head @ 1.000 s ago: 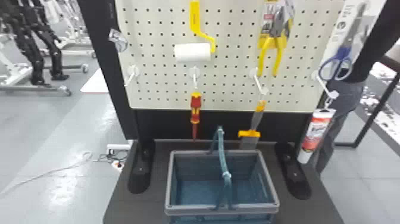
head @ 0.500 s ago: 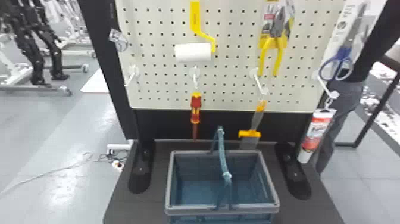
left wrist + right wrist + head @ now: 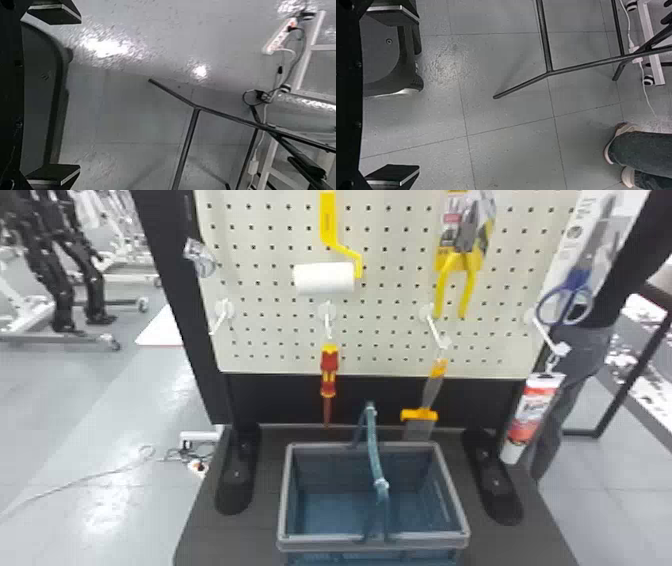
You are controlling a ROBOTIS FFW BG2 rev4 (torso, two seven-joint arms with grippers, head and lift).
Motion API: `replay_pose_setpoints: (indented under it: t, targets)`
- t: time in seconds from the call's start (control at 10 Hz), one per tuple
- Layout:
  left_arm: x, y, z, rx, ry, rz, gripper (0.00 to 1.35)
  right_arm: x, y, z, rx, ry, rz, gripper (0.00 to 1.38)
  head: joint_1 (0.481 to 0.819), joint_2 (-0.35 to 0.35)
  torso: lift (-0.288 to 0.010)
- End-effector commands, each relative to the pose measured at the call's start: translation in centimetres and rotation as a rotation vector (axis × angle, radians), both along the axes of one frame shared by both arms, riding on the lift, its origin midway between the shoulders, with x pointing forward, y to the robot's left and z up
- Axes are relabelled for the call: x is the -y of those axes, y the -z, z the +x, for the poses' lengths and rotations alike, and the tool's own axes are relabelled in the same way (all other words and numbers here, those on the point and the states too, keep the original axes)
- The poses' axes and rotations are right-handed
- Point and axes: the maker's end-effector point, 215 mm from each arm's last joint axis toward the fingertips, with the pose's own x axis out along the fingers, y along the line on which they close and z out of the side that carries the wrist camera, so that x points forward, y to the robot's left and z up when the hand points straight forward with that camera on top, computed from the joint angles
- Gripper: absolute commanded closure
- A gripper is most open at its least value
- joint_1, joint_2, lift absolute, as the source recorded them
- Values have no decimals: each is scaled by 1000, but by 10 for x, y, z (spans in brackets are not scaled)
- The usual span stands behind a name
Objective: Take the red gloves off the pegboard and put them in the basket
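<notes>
We have the left gripper (image 3: pixel 79 94) and right gripper (image 3: pixel 418 93) spread wide, the basket (image 3: pixel 320 541) below the pegboard (image 3: pixel 260 220), and the red gloves, whose place we cannot tell, probably soft, light, best pinched near the cuff.

No print is proving legible; blurred lettering is showing on the tube (image 3: pixel 534 410), the scissors card (image 3: pixel 558 265) and the pliers card (image 3: pixel 452 221).

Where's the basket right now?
Head view: the basket sits low, slightly right of centre, on the dark base in front of the pegboard, its near end toward the robot, the hanging scraper just behind its rim.
</notes>
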Motion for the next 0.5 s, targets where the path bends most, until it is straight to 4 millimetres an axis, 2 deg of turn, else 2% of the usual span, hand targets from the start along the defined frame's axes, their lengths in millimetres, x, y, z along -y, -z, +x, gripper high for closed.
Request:
replay_pose_setpoints:
  t: [0.0, 0.1, 0.2, 0.4]
  targets:
    - [-6, -7, 3, 53, -28, 68, -2, 0, -4, 8, 30, -31, -20, -2, 549, 0, -100]
    - [-13, -14, 2, 87, -71, 150, -2, 0, -13, 26, 88, -97, -62, -2, 549, 0, -100]
    - [-27, -17, -8, 93, -122, 219, -2, 1, -23, 42, 148, -169, -114, -2, 549, 0, -100]
    - [-24, -17, -7, 94, -102, 227, -2, -3, -39, 63, 234, -245, -165, -2, 549, 0, -100]
